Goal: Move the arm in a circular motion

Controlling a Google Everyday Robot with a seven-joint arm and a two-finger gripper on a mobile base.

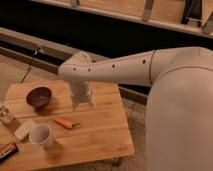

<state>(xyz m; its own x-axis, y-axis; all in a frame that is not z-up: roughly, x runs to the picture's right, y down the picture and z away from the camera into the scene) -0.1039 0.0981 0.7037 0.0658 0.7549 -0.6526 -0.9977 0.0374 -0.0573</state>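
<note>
Arm: the very large, glossy cream-white robot arm (125, 67) of thick tubes with small dark holes comes in from the right, where its bulky body fills the near right side; it reaches left to a rounded joint above the far part of the worktop, and from there a ribbed wrist points down.
Worktop: a low, light brown wooden worktop (105, 135) of planks, at the left and centre, under the wrist.
Bowl: a dark purple round bowl (39, 96), far left on the worktop, left of the wrist and apart from it.
Claw: the small cream-white claw (83, 104) hangs well above the wood, at the centre far side; I cannot tell how far open it is, and nothing is seen in its hold.
Cup: a white round cup (41, 135), upright, near left.
Block: a pale rectangular block (25, 129), just beside the cup, on its left.
Orange piece: a small, long orange piece (64, 122), lying between the cup and the claw.
Bar: a dark wrapped bar (7, 150), at the near left edge.
</note>
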